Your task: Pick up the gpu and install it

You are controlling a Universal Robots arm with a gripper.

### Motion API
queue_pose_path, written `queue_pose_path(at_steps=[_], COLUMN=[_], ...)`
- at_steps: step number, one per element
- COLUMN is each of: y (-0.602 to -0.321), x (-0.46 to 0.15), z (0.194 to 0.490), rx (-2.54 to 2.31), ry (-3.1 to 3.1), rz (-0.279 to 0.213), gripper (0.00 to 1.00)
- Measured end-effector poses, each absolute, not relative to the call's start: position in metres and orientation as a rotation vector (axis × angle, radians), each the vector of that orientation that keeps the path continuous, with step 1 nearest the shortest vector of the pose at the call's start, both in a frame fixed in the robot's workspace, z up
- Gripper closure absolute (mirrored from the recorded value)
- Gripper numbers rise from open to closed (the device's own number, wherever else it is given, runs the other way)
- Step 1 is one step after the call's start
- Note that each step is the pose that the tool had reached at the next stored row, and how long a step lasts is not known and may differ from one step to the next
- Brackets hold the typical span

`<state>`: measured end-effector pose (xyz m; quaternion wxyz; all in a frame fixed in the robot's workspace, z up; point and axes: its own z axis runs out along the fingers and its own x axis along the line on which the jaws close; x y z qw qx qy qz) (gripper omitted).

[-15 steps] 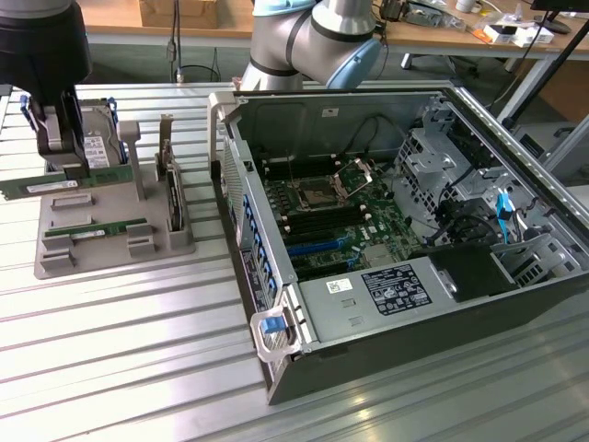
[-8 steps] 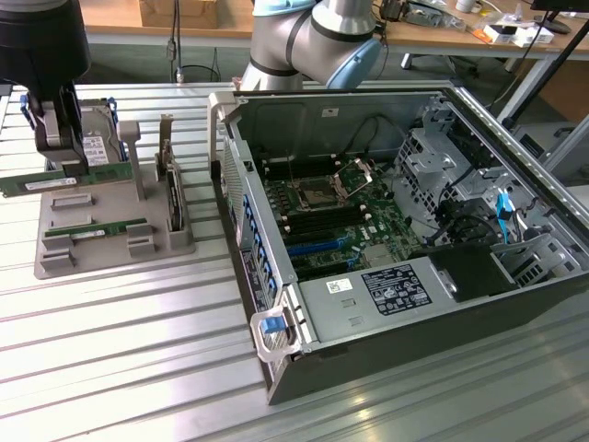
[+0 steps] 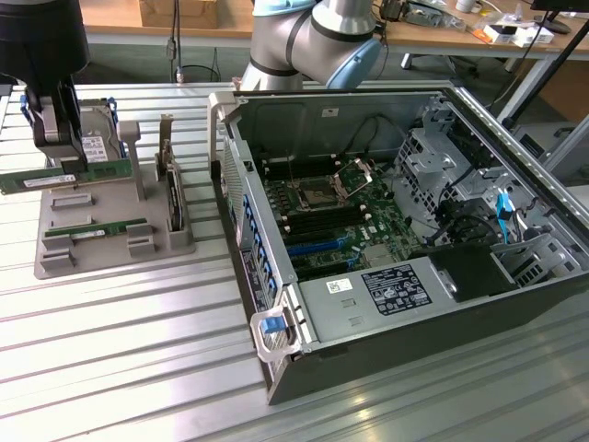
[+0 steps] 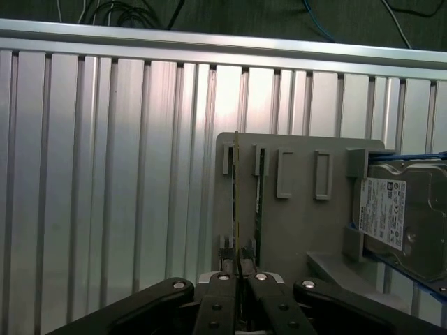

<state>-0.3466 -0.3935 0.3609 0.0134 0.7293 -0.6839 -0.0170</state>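
Note:
A memory module point(image 3: 83, 173), a long thin green circuit-board stick, hangs level just above the grey holder point(image 3: 115, 253) at the exterior view's left. My gripper point(image 3: 57, 158) is shut on it near its middle. In the wrist view the memory module point(image 4: 237, 209) shows edge-on as a thin line running out from between my gripper point(image 4: 239, 289) fingers, over the grey holder point(image 4: 300, 230). A second green stick point(image 3: 97, 229) still lies in a slot of the holder.
The open computer case point(image 3: 276, 304) with its motherboard point(image 3: 331, 216) lies at the exterior view's right. On the holder stand a silver hard drive point(image 3: 97, 147) point(image 4: 384, 209) and a dark card on edge point(image 3: 173, 198). The arm's base point(image 3: 313, 41) rises behind the case.

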Motion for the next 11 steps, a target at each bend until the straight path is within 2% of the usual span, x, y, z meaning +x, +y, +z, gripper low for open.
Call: queue_pose_path(at_steps=[11], y=[-0.3935], x=[-0.3466], z=[0.3673], rx=[2.272], ry=[-2.13], rz=[-0.053], gripper=[0.87])
